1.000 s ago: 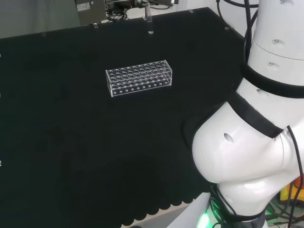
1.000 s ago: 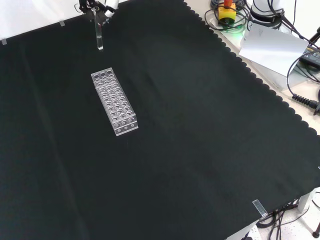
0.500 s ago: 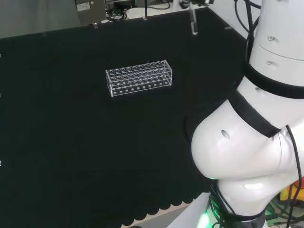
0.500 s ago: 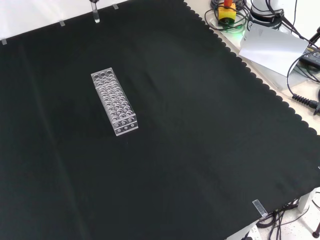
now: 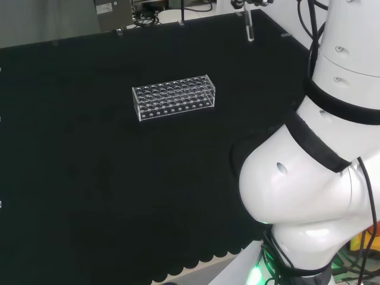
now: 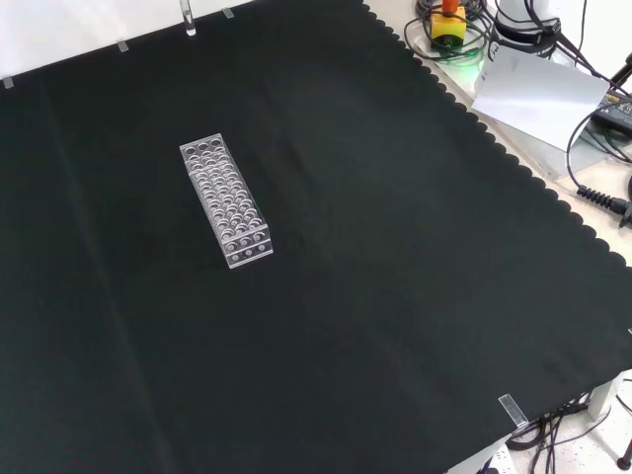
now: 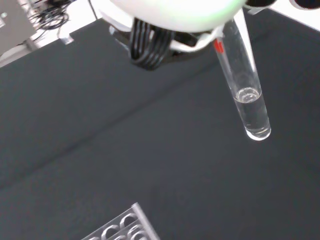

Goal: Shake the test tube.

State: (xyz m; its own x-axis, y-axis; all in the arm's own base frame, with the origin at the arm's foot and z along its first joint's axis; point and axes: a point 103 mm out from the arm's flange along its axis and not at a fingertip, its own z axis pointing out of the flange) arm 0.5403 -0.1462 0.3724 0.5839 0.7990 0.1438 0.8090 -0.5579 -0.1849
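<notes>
Test tube (image 7: 245, 80) of clear glass hangs from my hand (image 7: 170, 15) above the black cloth (image 5: 89, 178), tilted a little, with a small amount of clear liquid (image 7: 252, 117) pooled in its rounded bottom end. In the head view the clear rack (image 5: 174, 97) sits on the cloth left of centre, and the tube's lower end shows up high and to its right, near the far edge, well apart from the rack. Whether my fingers curl round the tube I cannot tell, since its top is hidden behind the blurred white of my hand.
</notes>
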